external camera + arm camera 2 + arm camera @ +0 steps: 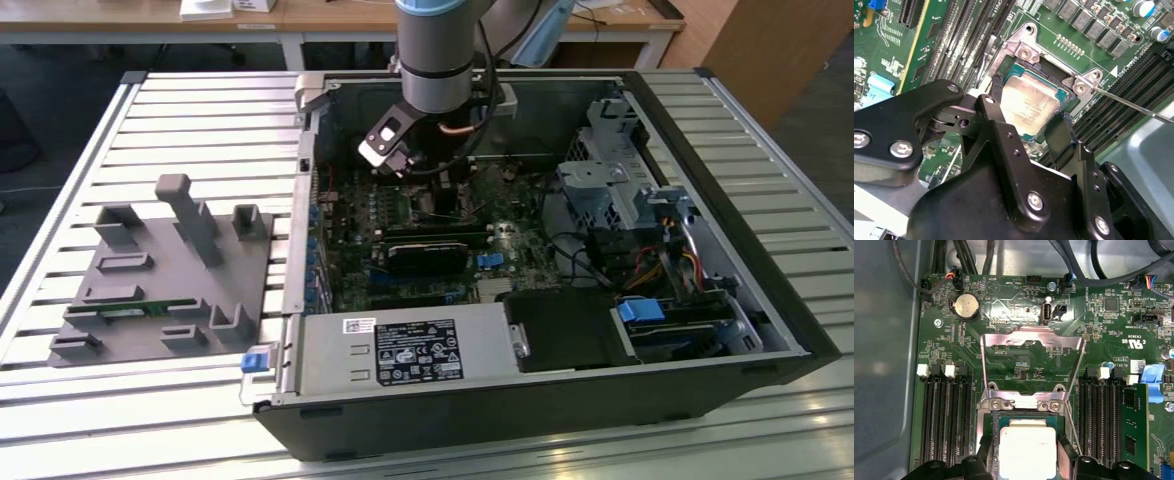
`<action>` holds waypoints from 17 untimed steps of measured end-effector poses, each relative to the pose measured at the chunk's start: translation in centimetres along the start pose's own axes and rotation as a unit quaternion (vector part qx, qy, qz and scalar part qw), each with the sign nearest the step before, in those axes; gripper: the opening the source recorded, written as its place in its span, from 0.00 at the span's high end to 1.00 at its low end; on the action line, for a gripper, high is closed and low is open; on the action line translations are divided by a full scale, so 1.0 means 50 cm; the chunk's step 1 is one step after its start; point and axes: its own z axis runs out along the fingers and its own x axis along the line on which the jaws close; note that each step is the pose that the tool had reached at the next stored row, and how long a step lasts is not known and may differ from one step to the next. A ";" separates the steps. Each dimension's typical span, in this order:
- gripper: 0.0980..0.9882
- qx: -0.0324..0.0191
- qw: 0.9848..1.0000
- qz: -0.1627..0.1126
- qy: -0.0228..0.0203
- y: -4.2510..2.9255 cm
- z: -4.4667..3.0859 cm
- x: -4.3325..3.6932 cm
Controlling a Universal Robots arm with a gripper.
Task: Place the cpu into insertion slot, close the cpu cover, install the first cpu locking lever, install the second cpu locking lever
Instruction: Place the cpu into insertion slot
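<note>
Two black fingers [997, 92] of the tool [1030, 116] are open around opposite edges of the cpu [1028, 102]. The chip lies flat, metal face up, right over the insertion slot [1046, 74], edges square with it, no long side really. Can't tell if it's fully seated. The cpu cover [1031, 362] is swung open, pointing away from the slot, and a thin lever [1134, 104] slants off beside it. The arm [434, 50] reaches down into the PC case [534, 400] on the slatted worktop [200, 120].
</note>
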 end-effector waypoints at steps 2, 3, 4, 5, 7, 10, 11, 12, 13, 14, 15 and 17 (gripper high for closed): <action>0.42 0.000 1.000 0.000 0.000 0.000 0.000 0.003; 0.42 0.000 1.000 0.000 0.000 0.000 0.000 0.004; 0.42 0.000 1.000 0.000 0.000 0.000 0.000 0.004; 0.42 0.000 1.000 0.000 0.000 0.000 0.000 0.005; 0.42 0.000 1.000 0.000 0.000 0.000 0.000 0.005; 0.42 0.000 1.000 0.000 0.000 0.000 0.000 0.003; 0.42 0.000 1.000 0.000 0.000 0.000 0.000 0.001; 0.42 0.000 1.000 0.000 0.000 0.000 0.000 -0.002; 0.42 0.000 1.000 0.000 0.000 0.000 0.000 -0.004; 0.42 0.000 1.000 0.000 0.000 0.000 0.000 -0.004; 0.42 0.000 1.000 0.000 0.000 0.000 0.000 -0.004; 0.42 0.000 1.000 0.000 0.000 0.000 0.000 -0.004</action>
